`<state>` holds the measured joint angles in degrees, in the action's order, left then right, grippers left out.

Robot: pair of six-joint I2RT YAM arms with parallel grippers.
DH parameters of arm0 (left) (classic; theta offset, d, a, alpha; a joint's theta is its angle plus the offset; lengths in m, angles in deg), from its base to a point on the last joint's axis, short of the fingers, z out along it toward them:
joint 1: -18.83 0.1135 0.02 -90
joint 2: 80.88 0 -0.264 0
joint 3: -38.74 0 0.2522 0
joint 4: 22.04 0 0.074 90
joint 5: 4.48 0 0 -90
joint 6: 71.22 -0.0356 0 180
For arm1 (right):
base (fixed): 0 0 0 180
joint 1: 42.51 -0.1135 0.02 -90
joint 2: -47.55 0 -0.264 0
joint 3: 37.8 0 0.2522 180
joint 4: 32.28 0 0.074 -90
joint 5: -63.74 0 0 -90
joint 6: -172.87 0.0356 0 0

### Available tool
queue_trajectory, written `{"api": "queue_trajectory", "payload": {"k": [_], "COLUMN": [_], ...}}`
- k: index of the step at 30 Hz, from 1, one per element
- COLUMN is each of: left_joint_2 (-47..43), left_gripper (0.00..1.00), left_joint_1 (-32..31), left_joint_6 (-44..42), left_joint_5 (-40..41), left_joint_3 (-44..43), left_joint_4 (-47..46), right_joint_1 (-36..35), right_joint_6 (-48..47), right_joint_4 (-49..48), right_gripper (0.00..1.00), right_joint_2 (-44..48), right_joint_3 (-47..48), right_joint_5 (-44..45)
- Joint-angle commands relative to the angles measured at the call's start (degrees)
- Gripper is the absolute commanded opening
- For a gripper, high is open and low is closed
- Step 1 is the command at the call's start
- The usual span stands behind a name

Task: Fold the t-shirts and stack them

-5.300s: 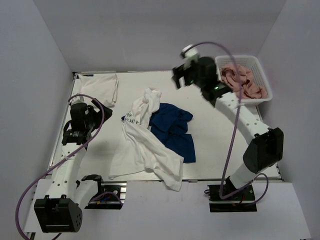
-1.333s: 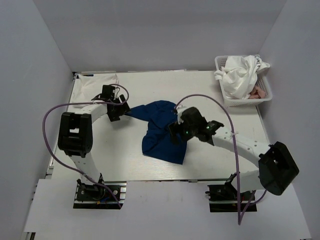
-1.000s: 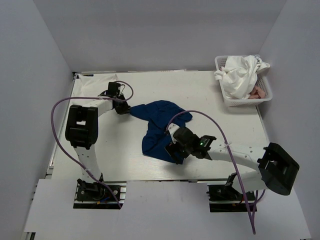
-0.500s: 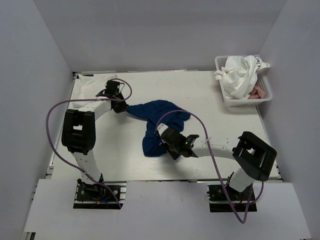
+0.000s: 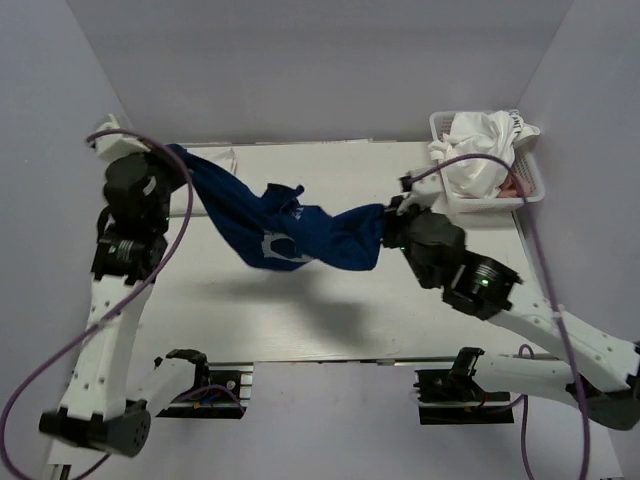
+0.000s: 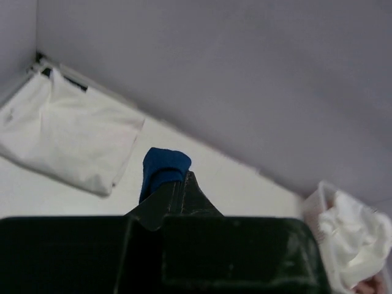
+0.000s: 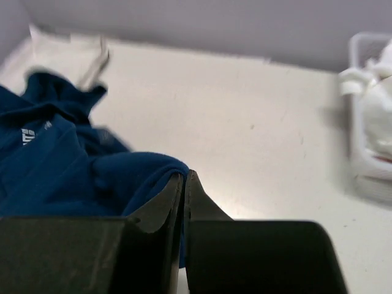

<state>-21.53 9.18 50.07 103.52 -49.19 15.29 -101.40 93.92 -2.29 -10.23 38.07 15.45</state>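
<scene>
A white desk point(image 5: 430, 300) fills the floor of a grey-walled enclosure, with the left arm point(image 5: 125, 220) and the right arm point(image 5: 470, 280) both raised above it. Strung between the two sets of jaws is a navy blue t-shirt point(image 5: 300, 235). It is held up off the desk, sags in the middle and shows part of a white print, and its shadow falls on the desk underneath.

The left jaws are pressed together on a bunched corner of the navy fabric, which pokes out past their tips in the left wrist view. The right jaws are likewise closed tight on a fold at the shirt's other end.

Beyond the left jaws and to their left, a folded white t-shirt point(image 6: 67, 138) lies flat in the far corner of the desk.

Beyond the right jaws and to their right stands a white mesh basket point(image 5: 440, 125). A crumpled white t-shirt point(image 5: 480, 150) is heaped inside it and spills over the rim, and a sliver of pink cloth point(image 5: 515, 184) shows beneath that.
</scene>
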Motion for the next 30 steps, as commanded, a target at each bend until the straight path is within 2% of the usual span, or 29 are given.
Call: {"api": "queue_trajectory", "payload": {"k": [1,7,17,24,30], "left_joint_2": [-5.89,-13.46,-15.14,-19.09,-22.17], "left_gripper": [0.00,0.00,0.00,0.00,0.00], "left_joint_1": [0.07,0.60,1.12,1.12,1.12], "left_joint_6": [-1.05,-2.10,-2.64,-2.64,-2.11], "left_joint_5": [5.64,10.03,10.57,6.10,0.38], "left_joint_3": [-4.73,-10.72,-16.61,-18.29,-21.89], "left_joint_4": [2.17,4.90,7.98,7.98,9.03], "right_joint_1": [0.01,0.01,-0.08,0.01,0.01], "right_joint_6": [-1.19,-6.73,-7.53,-8.32,-10.52], "right_joint_4": [-0.66,-4.71,-1.99,0.73,3.63], "right_gripper": [0.00,0.00,0.00,0.00,0.00], "right_joint_2": [6.51,16.62,20.16,21.83,20.25], "right_joint_3": [4.68,7.41,9.61,16.72,25.07], "right_joint_5": [12.16,17.08,16.21,6.46,-7.60]}}
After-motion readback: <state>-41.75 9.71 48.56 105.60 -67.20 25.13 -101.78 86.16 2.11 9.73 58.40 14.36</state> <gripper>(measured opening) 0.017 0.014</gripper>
